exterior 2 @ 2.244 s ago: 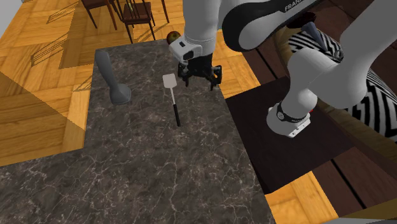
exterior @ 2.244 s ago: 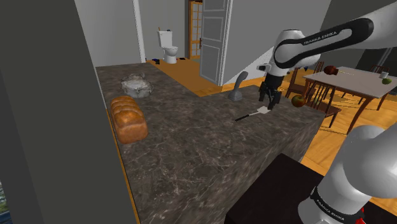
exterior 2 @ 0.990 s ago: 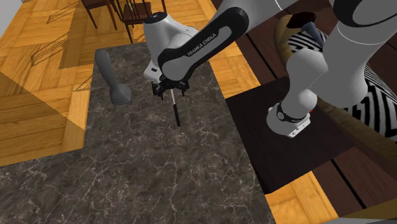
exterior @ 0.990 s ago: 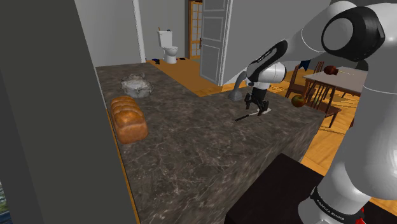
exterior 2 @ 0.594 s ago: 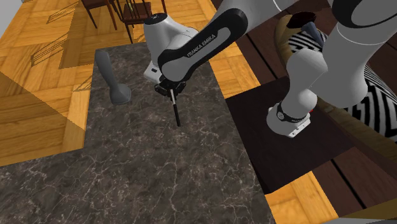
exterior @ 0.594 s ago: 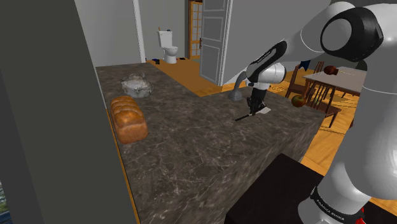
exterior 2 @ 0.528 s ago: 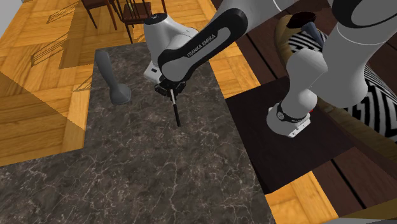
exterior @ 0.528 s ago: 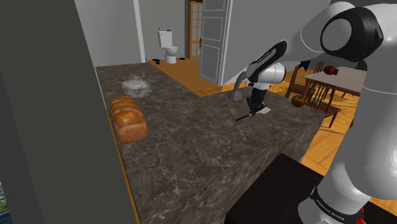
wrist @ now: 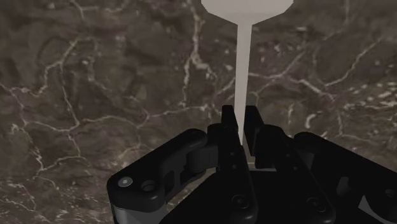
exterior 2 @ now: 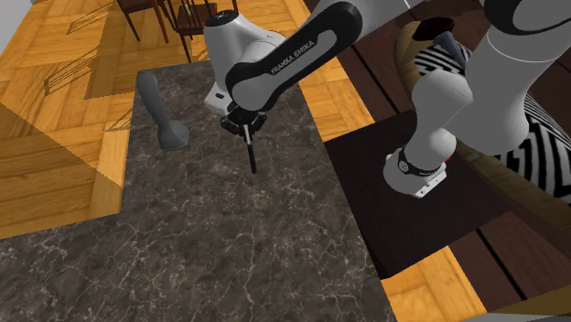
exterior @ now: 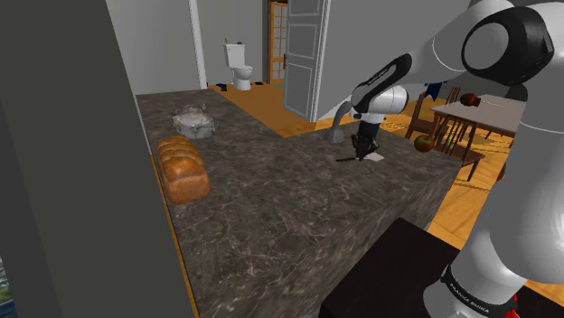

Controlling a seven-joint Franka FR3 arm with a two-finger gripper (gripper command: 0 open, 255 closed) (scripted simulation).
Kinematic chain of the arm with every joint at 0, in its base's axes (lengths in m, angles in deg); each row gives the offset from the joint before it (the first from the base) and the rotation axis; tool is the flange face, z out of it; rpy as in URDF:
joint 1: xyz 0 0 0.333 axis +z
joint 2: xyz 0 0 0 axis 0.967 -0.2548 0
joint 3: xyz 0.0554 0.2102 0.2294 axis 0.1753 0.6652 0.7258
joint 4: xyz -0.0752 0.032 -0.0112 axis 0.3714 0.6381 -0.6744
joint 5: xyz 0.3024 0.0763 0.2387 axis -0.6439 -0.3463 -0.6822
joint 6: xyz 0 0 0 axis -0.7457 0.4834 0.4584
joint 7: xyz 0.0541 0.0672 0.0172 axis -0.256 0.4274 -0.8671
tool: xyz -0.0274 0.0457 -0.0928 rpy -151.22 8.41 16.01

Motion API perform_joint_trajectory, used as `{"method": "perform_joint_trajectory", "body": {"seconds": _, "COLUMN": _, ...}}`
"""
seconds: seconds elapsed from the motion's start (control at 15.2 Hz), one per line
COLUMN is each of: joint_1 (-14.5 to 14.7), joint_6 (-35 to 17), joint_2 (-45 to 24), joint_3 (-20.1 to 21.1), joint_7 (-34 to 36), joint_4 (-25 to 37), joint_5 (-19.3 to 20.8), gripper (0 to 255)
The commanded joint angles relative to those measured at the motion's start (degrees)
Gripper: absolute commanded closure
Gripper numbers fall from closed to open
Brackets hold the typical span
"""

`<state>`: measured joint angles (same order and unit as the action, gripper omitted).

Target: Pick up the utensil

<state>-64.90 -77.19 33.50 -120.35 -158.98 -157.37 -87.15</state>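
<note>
The white arm [exterior: 394, 76] is stretched far forward and bent down at the wrist, the black gripper [wrist: 242, 116] is pointed steeply downward, and its fingers [wrist: 228, 121] are pressed against the thin stem of the spatula [wrist: 242, 57] clasped between them.

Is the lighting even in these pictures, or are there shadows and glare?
Shoulder view: dim counter, brighter doorway behind. Second exterior view: a sharp diagonal shadow edge crosses the floor. Wrist view: no glare; the spatula looks pale against the black gripper.

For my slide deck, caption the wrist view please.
Black two-finger gripper shut on the thin neck of a white-bladed spatula, over a dark veined stone counter.
</note>
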Motion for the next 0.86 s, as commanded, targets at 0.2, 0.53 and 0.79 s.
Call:
{"method": "perform_joint_trajectory", "body": {"seconds": 0.2, "joint_1": 0.8, "joint_6": 3.1, "joint_2": 3.2, "joint_3": -0.7, "joint_7": 2.4, "joint_4": 1.0, "joint_5": 3.1, "gripper": 255}}
{"method": "perform_joint_trajectory", "body": {"seconds": 0.53, "joint_1": 1.3, "joint_6": 6.5, "joint_2": 5.8, "joint_3": -1.1, "joint_7": 4.3, "joint_4": 2.7, "joint_5": 5.6, "gripper": 255}}
{"method": "perform_joint_trajectory", "body": {"seconds": 0.79, "joint_1": 1.4, "joint_6": 8.0, "joint_2": 6.8, "joint_3": -1.2, "joint_7": 5.0, "joint_4": 3.5, "joint_5": 6.6, "gripper": 255}}
